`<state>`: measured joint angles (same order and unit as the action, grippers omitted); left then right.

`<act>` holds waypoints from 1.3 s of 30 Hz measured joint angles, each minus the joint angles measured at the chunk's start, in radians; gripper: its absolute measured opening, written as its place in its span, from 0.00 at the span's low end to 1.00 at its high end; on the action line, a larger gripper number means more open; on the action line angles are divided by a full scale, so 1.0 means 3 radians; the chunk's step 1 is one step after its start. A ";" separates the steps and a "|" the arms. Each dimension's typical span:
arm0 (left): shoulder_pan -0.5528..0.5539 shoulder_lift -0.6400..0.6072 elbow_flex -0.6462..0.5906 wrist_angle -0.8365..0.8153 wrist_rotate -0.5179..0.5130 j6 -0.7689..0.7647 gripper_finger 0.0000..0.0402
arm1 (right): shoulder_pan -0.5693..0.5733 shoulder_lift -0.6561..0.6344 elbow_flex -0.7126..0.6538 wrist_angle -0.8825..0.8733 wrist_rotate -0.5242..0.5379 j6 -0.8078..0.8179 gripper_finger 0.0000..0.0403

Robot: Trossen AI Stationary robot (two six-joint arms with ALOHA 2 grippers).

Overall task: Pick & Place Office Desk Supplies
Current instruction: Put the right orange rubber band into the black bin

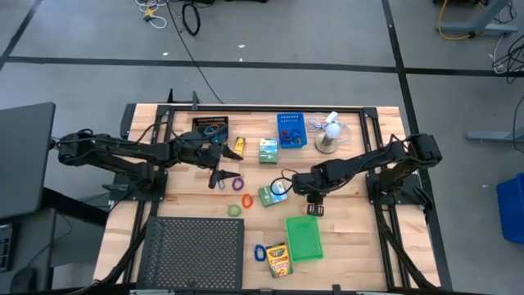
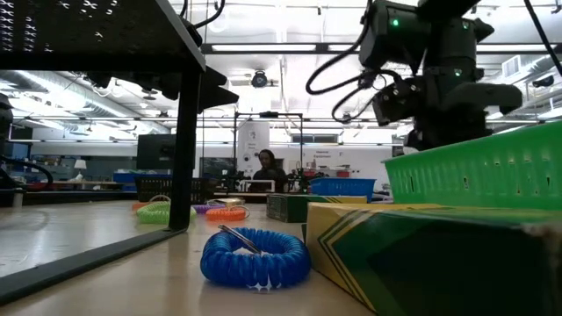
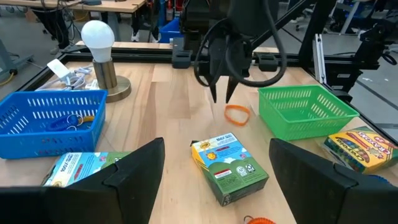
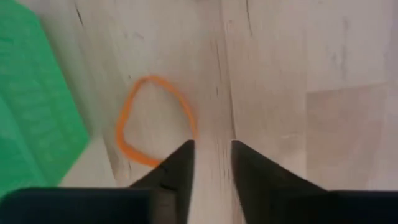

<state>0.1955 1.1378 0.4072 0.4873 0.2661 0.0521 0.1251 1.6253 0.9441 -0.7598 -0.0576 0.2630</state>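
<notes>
The right gripper [image 4: 211, 155] is hanging over the table with fingers slightly parted, holding nothing. The orange band [image 4: 152, 118] is lying flat just outside one fingertip, beside the green bin [image 4: 37, 106]. Closing now is likely pinching bare wood, or nudging the band away. The left gripper [image 3: 214, 180] is waiting open, farther left.

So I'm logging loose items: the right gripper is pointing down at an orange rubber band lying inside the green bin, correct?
Not quite. The orange rubber band lies on the bare wooden table beside the green bin, not inside it. The right wrist view shows it, with the right gripper pointing down just next to the loop.
</notes>
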 joint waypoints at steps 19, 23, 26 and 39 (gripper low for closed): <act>0.0000 0.0000 -0.0001 -0.0017 -0.0001 0.0023 0.74 | 0.0330 0.0318 -0.0126 0.0473 0.0435 -0.0054 0.43; 0.0000 0.0000 -0.0001 -0.0017 -0.0002 0.0024 0.74 | 0.0348 0.0322 -0.0129 0.0486 0.0471 0.0008 0.27; 0.0000 0.0000 -0.0001 -0.0016 -0.0005 0.0024 0.74 | 0.0338 0.0324 -0.0131 0.0489 0.0549 0.0032 0.08; 0.0000 0.0000 -0.0003 -0.0016 -0.0010 0.0024 0.74 | 0.0287 0.0282 -0.0139 0.0507 0.0840 0.0033 0.00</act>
<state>0.1955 1.1378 0.4065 0.4825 0.2630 0.0593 0.2114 1.7098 0.9025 -0.6076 0.1943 0.2728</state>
